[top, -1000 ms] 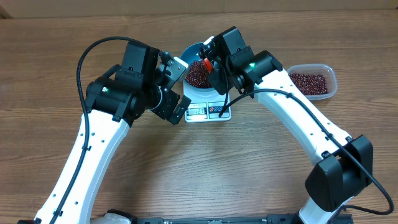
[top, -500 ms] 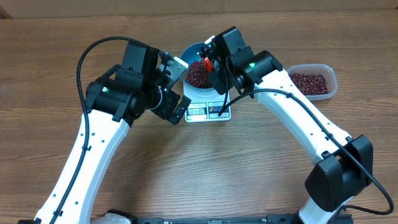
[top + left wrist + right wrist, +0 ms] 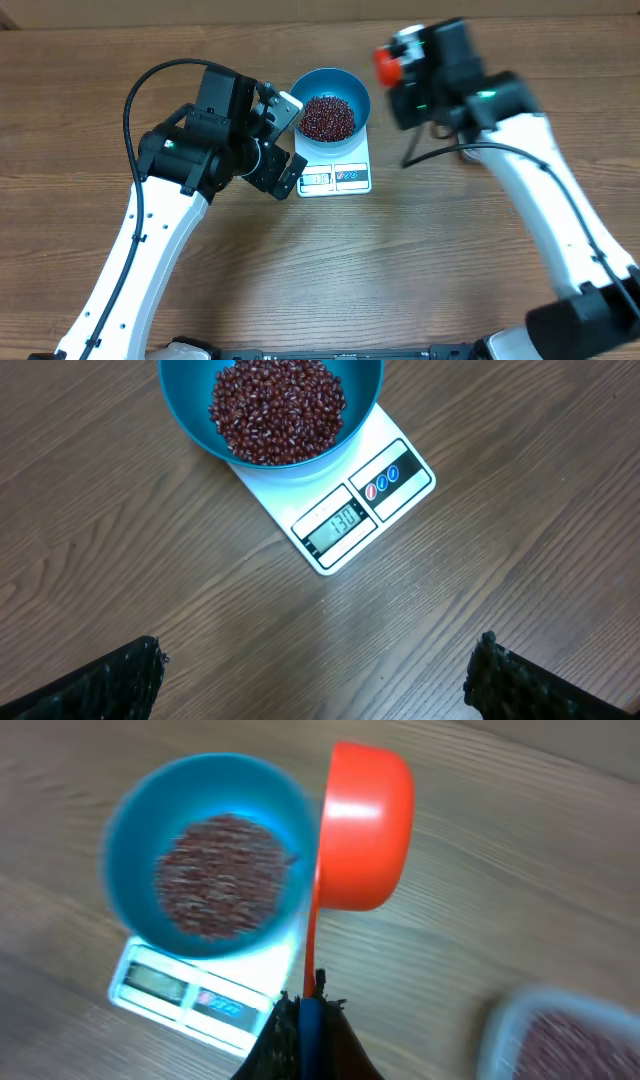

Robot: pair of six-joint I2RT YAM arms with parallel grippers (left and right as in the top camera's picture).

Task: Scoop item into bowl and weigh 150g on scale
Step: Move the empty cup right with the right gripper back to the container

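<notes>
Holding, right claw: your right claw [image 3: 307,1025] is pinched fully closed on the thin handle of the orange-red scoop [image 3: 365,825].
Scoop axis: the long axis runs straight out ahead of your right claw, with the handle at the fingers and the cup at the far end. The cup's rim appears turned toward the bowl side. You cannot tell its contents, as this view is blurred.
Left claw: your left claw [image 3: 320,685] stands spread wide with nothing between its fingers [image 3: 115,680].
Bowl: the teal bowl [image 3: 190,410] sits upright ahead of your left claw, slightly to its left and well apart from both fingers. From your right claw it lies ahead and to the left, beside the scoop cup rather than under it.
Beans: the dark red beans [image 3: 278,408] lie heaped inside the bowl, below its rim.
Scale: the white scale [image 3: 290,495] lies flat on the wooden table [image 3: 520,510], directly under the bowl and touching it.
Scale axis: the long axis runs on a diagonal ahead of your left claw. The display end points back toward that claw and off to its right, and the display reads 130.
Tub: a clear tub [image 3: 560,1035] with more beans lies to the right of your right claw, too blurred for detail.
</notes>
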